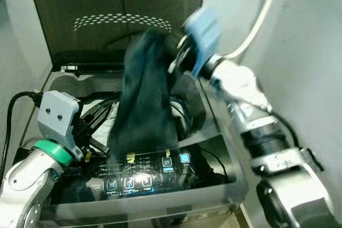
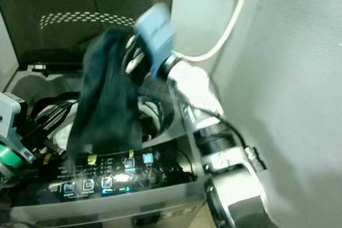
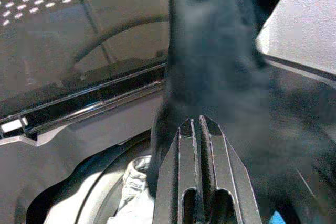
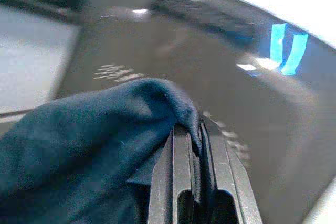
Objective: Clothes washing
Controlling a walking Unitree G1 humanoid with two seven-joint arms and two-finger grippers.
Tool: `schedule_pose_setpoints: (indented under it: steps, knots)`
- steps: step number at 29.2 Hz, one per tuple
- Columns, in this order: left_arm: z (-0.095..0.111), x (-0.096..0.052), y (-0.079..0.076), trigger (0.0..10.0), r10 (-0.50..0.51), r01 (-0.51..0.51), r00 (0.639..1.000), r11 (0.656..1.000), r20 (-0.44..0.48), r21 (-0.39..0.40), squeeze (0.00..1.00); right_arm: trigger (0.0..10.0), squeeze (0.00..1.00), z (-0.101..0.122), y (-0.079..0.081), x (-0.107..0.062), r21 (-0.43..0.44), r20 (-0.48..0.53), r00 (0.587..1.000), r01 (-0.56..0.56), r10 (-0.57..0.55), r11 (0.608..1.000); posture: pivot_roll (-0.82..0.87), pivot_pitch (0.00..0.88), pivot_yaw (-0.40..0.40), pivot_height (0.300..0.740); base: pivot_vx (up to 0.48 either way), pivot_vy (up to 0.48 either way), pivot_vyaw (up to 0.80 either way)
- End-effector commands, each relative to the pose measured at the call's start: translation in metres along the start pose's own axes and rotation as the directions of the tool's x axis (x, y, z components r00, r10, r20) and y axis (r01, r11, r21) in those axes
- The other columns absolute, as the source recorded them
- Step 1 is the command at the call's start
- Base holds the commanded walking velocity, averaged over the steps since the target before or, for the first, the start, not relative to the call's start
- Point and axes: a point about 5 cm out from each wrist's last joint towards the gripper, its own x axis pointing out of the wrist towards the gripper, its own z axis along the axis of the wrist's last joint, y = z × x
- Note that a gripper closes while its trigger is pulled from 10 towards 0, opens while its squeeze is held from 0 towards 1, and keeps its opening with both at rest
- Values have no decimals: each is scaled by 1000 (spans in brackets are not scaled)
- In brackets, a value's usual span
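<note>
A dark teal garment (image 1: 144, 100) hangs blurred above the open top-loading washing machine (image 1: 224, 182), its lower end reaching the lit control panel (image 1: 144, 177). My right gripper (image 4: 195, 132) is shut on the garment's (image 4: 79, 156) top fold, held high in front of the raised dark lid (image 1: 112, 9). In the drum, white and dark laundry (image 1: 109, 113) lies below. My left gripper (image 3: 200, 121) is shut with nothing in it, low at the machine's left side, its fingers pointing toward the hanging cloth (image 3: 215, 51).
A white hose (image 1: 259, 22) curves down the grey wall (image 1: 310, 78) to the right of the machine. A black cable (image 1: 13, 110) runs along the left side. White cloth (image 3: 134, 174) shows at the drum's rim.
</note>
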Motion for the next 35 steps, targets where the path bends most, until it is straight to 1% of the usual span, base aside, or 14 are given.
schedule_pose_setpoints:
  steps: [1, 4, 5, 6, 8, 9, 13, 16, 22, 30, 31, 32, 33, 35]
  knots:
    - [0, -1, -2, 10000, -7, 7, 1000, 1000, 0, 2, 0, 0, 0, -3, -10, -4, -4, 8, 996, 89, -89, 996, 59, 22, -19, 740, 0, 0, 0]
    - [1, -2, -1, 10000, -8, 8, 1000, 1000, 1, 4, 0, 667, 0, 0, -22, -6, 36, 42, 983, 175, -177, 984, 59, 19, -17, 740, 0, 0, 0]
    - [1, -2, -1, 10000, -10, 10, 1000, 1000, 1, 5, 0, 2353, 0, -2, -22, -5, 43, 38, 984, 170, -172, 984, 59, 19, -17, 740, 0, 0, 0]
    - [1, -2, -1, 10000, -11, 11, 1000, 1000, 1, 5, 0, 8471, 0, -3, -22, -4, 46, 34, 985, 168, -169, 985, 59, 19, -17, 740, 0, 0, 0]
    - [1, -1, -1, 10000, -12, 12, 1000, 1000, 2, 5, 0, 8471, 0, -7, -18, -5, 60, 25, 990, 137, -139, 989, 58, 13, -12, 740, 0, 0, 0]
    - [1, -1, -2, 10000, -14, 14, 1000, 1000, 2, 5, 0, 10000, 0, -11, -11, -4, 95, 15, 996, 84, -86, 992, 58, 13, -12, 740, 0, 0, 0]
    - [1, 0, -2, 10000, -25, 25, 1000, 1000, 4, 2, 0, 10000, 0, -28, 12, -8, 173, -87, 985, -130, 146, 976, 62, 11, -11, 740, 0, 0, 0]
    - [0, -1, -9, 10000, -94, 93, 995, 995, -20, -20, 0, 10000, 0, -51, 28, -27, 263, -269, 886, -309, 377, 914, 62, 12, -7, 740, 0, 0, 0]
    - [-7, -17, -41, 10000, -414, 397, 896, 909, -161, -131, 0, 10000, 0, -67, 27, -48, 356, -379, 793, -351, 477, 866, 56, 15, 1, 740, 0, 0, 0]
    - [-10, -16, -30, 10000, -393, 388, 888, 919, -241, -71, 0, 10000, 0, -67, 41, -52, 481, -304, 746, -417, 593, 771, 68, 16, 8, 740, 0, 0, 0]
    - [-10, -18, -27, 10000, -390, 387, 887, 920, -249, -63, 0, 10000, 282, -63, 46, -51, 531, -257, 752, -414, 607, 739, 70, 16, 8, 740, 0, 0, 0]
    - [-10, -18, -27, 10000, -390, 387, 887, 920, -249, -63, 0, 10000, 282, -63, 46, -51, 531, -257, 752, -414, 607, 739, 70, 16, 8, 740, 0, 0, 0]
    - [-10, -19, -25, 10000, -384, 383, 888, 922, -253, -55, 0, 10000, 1000, -59, 48, -47, 595, -205, 781, -379, 589, 709, 75, 15, 6, 740, 0, 0, 0]
    - [-10, -19, -25, 10000, -377, 377, 891, 925, -252, -49, 0, 10000, 1000, -54, 49, -44, 637, -162, 806, -355, 569, 684, 79, 16, 3, 740, 0, 0, 0]
